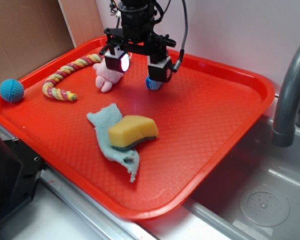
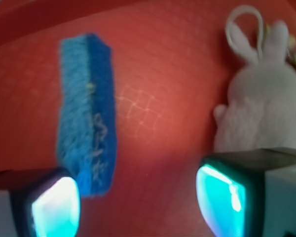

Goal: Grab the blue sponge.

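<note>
The blue sponge point(image 2: 89, 118) stands on edge on the red tray point(image 1: 200, 115), a long bright-blue slab with a rough paler face. In the exterior view only a small bit of the blue sponge point(image 1: 153, 83) shows beneath one finger. My gripper point(image 1: 138, 67) hangs over the back of the tray, open, jaws wide apart with bare tray between them. In the wrist view my gripper point(image 2: 138, 202) has its left finger just past the sponge's near end and its right finger beside a pink plush rabbit point(image 2: 259, 108).
A yellow sponge with a green base point(image 1: 133, 132) lies on a pale teal cloth point(image 1: 110, 145) mid-tray. A striped rope point(image 1: 65, 77) and a blue crocheted ball point(image 1: 11, 90) sit at the left. The plush rabbit point(image 1: 108, 76) is by the right finger. A grey faucet point(image 1: 290, 90) rises at right.
</note>
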Available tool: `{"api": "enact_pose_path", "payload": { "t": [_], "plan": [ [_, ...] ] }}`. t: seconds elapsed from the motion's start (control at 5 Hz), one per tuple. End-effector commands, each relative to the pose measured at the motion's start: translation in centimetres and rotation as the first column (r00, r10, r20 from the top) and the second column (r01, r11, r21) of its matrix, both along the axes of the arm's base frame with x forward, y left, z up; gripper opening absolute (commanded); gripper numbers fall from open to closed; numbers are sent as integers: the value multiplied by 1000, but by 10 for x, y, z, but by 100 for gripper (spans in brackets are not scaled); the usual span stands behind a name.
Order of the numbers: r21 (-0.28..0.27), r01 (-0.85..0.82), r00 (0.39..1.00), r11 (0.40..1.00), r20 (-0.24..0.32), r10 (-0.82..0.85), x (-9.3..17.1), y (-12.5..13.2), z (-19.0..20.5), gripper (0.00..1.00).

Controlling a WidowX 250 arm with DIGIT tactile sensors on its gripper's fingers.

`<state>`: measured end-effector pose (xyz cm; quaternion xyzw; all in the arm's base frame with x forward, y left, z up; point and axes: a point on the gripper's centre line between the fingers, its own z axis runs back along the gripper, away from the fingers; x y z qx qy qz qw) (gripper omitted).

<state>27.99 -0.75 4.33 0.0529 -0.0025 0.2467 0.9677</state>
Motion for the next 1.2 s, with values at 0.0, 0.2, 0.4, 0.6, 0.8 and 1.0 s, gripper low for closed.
{"api": "enact_pose_path", "payload": {
  "t": [0.0, 0.2, 0.4, 0.6, 0.8, 1.0],
  "plan": [
    [-33, 91, 995, 995, 31, -90, 21, 10, -7, 100],
    [-15, 93, 996, 996, 10, -93, 23, 13, -13, 100],
    [-4, 70, 997, 998, 30, -70, 15, 11, -3, 19],
    [-53, 100, 995, 994, 32, -98, 0, 15, 24, 0],
    [-69, 241, 970, 968, 7, -241, -22, 44, 74, 0],
    [-146, 326, 945, 934, 56, -321, -65, 47, 120, 0]
  ]
}}
